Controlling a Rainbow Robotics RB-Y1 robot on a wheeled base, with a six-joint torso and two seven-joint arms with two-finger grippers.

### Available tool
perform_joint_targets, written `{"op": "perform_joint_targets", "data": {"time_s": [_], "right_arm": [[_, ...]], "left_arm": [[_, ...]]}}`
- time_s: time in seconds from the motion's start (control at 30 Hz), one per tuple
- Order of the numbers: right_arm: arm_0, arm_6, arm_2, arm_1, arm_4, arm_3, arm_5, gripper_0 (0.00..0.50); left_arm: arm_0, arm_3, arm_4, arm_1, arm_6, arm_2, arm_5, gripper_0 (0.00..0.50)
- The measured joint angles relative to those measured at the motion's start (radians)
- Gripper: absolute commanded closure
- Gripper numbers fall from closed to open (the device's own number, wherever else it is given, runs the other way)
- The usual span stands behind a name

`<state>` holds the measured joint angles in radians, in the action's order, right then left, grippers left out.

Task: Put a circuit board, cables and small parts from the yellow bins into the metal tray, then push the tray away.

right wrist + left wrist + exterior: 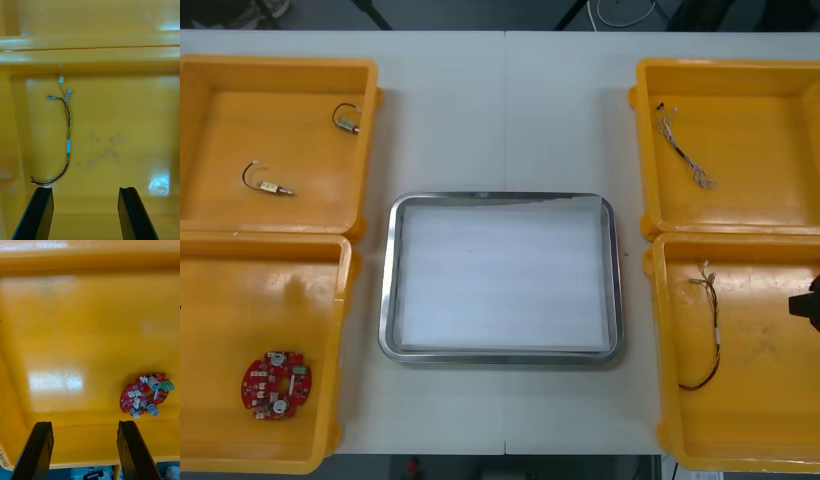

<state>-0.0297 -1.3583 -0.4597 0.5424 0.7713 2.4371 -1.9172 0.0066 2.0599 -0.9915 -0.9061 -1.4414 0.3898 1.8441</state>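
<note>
A round red circuit board (276, 383) lies in the near left yellow bin (210, 300). My left gripper (84, 450) hovers open above that bin's floor, and the board (147, 393) sits just beyond one finger, off to its side. A red and yellow cable (710, 325) lies in the near right yellow bin (770, 420). Over this bin my right gripper (85, 212) hangs open, with the cable (68, 131) stretching away ahead of one finger. A black part of the right gripper (808, 303) shows at the table's right edge. The metal tray (388, 290), white inside, holds nothing.
The far left bin (220, 80) holds two small metal parts (346, 118) (265, 183) with short curved leads. A thin twisted cable (683, 150) lies in the far right bin (770, 90). Bare table lies beyond the tray.
</note>
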Motion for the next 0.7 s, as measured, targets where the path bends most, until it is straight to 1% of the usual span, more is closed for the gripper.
{"op": "perform_joint_targets", "data": {"time_s": [0.13,0.27,0.4,0.53,0.7], "right_arm": [[-0.006,0.000,0.032,-0.027,-0.026,0.000,0.000,0.000],[-0.036,0.000,0.095,-0.028,-0.053,0.000,0.002,0.000],[-0.067,0.001,0.152,-0.028,-0.076,0.001,0.042,0.000],[-0.078,0.021,0.193,-0.031,-0.104,-0.002,0.086,0.000],[-0.080,0.037,0.232,-0.031,-0.134,-0.044,0.183,0.000]], "left_arm": [[0.000,0.051,0.010,0.000,0.001,0.000,0.002,0.000],[0.001,0.098,0.010,0.001,0.003,0.000,0.003,0.000],[0.009,0.144,0.017,0.016,0.004,-0.002,-0.006,0.000],[0.032,0.182,0.052,0.038,0.007,-0.025,-0.059,0.000],[0.078,0.202,0.092,0.061,0.011,-0.082,-0.149,0.000]]}}
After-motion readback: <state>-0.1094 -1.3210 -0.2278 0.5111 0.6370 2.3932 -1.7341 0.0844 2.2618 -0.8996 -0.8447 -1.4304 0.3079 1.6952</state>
